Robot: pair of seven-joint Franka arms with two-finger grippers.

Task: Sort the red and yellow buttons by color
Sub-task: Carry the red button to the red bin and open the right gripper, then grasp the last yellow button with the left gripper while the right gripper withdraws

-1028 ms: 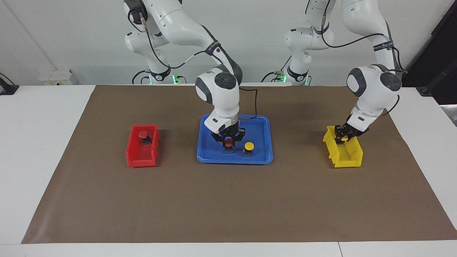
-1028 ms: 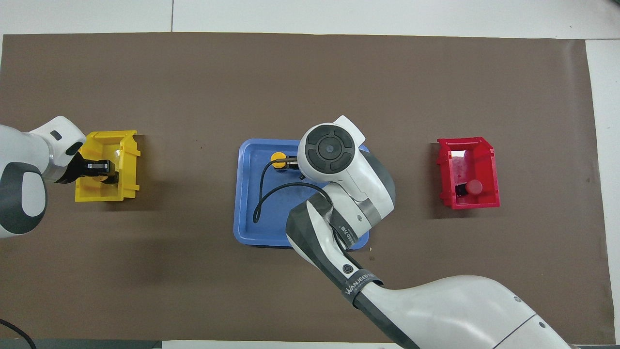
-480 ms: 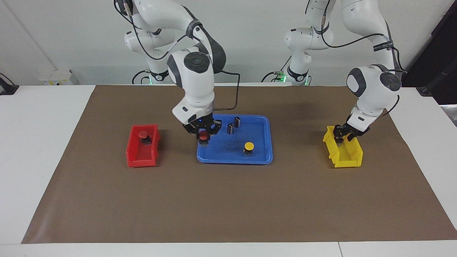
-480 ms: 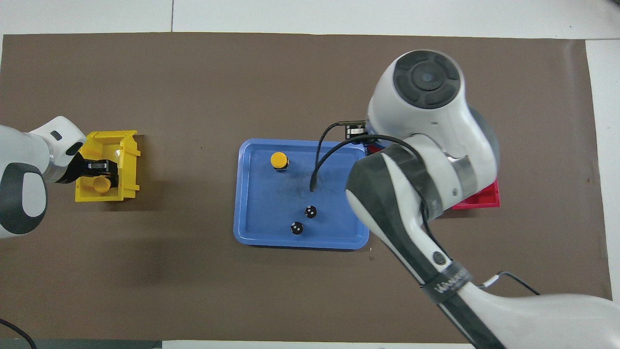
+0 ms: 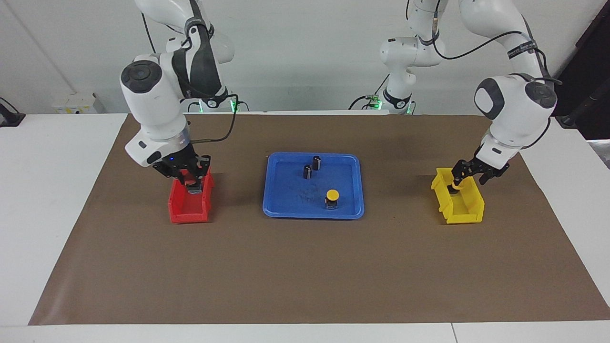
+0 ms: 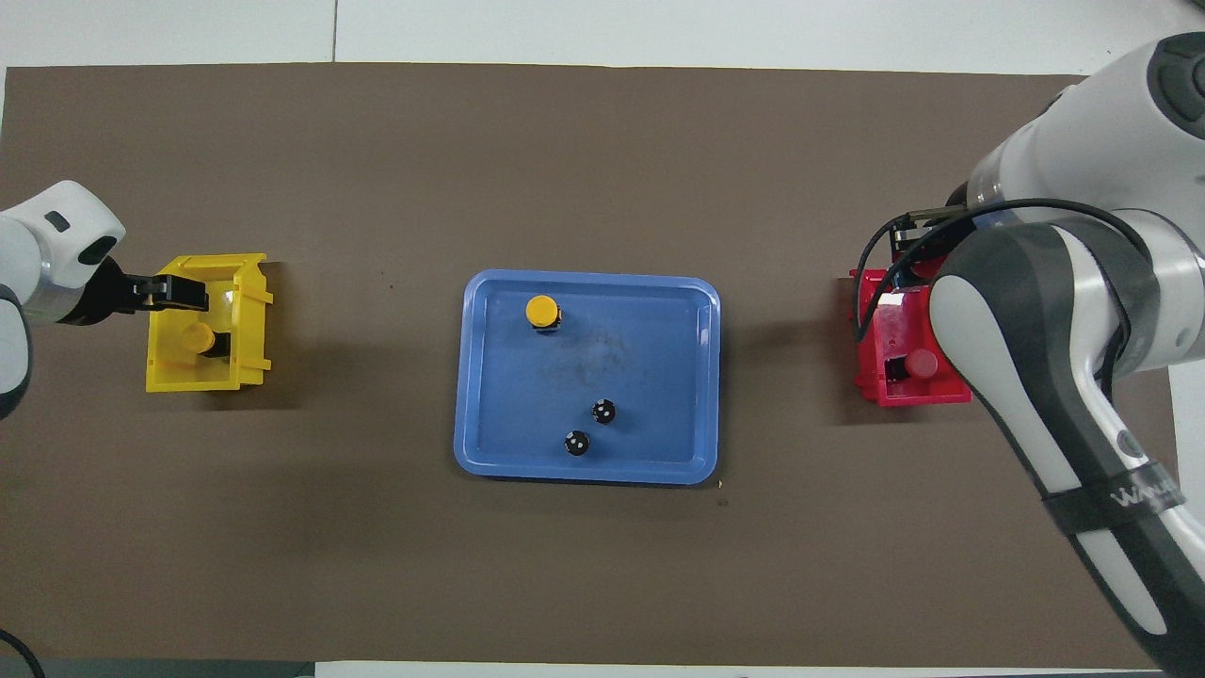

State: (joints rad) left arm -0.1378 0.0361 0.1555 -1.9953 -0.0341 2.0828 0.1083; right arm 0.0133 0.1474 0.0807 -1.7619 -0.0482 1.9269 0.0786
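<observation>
One red button (image 6: 921, 363) lies in the red bin (image 6: 904, 400), clear only from above. Over it, the right gripper (image 5: 188, 177) has its jaws closed on another red button (image 5: 189, 180), hard to make out. A yellow button (image 6: 196, 337) lies in the yellow bin (image 6: 247, 330), under the left gripper (image 5: 471, 172), jaws open. Another yellow button (image 5: 332, 195) stands in the blue tray (image 5: 286, 209).

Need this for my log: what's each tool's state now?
Left tool: open, over yellow bin.
Right tool: closed on red button, over red bin.
</observation>
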